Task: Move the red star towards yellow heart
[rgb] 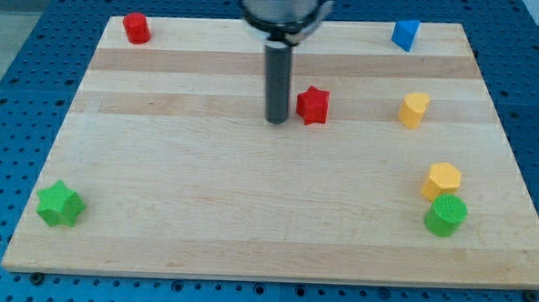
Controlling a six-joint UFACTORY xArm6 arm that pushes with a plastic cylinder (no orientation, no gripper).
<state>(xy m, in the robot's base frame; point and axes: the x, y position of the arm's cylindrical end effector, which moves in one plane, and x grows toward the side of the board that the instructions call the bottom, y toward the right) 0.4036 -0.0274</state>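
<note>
The red star lies on the wooden board, right of centre in its upper half. The yellow heart lies further to the view's right at about the same height, a clear gap between them. My tip rests on the board just left of the red star, close to it or touching it; I cannot tell which. The rod rises from the tip to the arm's grey housing at the view's top.
A red cylinder sits at the top left and a blue block at the top right. A yellow hexagon and a green cylinder sit together at the lower right. A green star lies at the lower left.
</note>
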